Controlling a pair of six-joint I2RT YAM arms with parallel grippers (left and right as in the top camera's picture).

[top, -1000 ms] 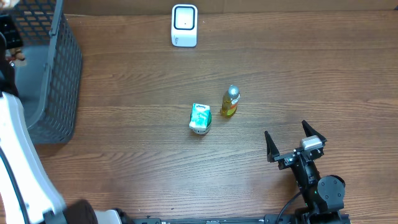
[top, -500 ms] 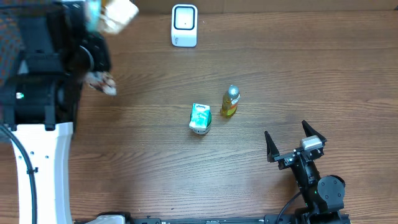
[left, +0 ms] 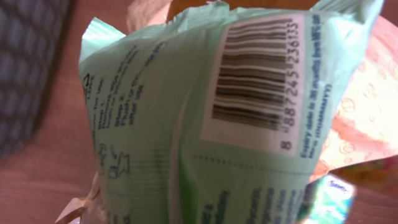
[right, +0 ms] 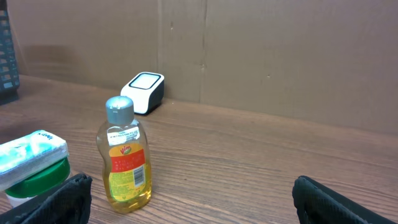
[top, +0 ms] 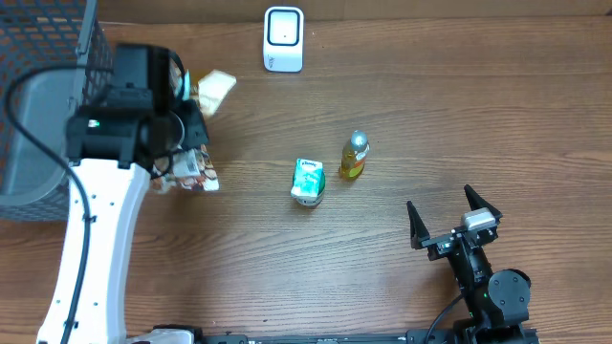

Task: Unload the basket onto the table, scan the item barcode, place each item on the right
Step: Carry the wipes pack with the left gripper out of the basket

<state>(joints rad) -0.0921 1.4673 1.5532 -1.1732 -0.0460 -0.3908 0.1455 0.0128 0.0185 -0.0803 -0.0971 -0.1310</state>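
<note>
Now L gripper is clamped on the packet, barcode showing, over the tabletop's left side by the basket. R gripper sits w/ jaws apart near the front-right edge.

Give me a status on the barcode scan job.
Done: the left pincer holds a green packet, with its barcode showing in the wrist view. In hand: the packet is beside the basket, well short of the white scanner. Left: bring the barcode before the scanner. The right pincer stands open, holding nothing.
</note>
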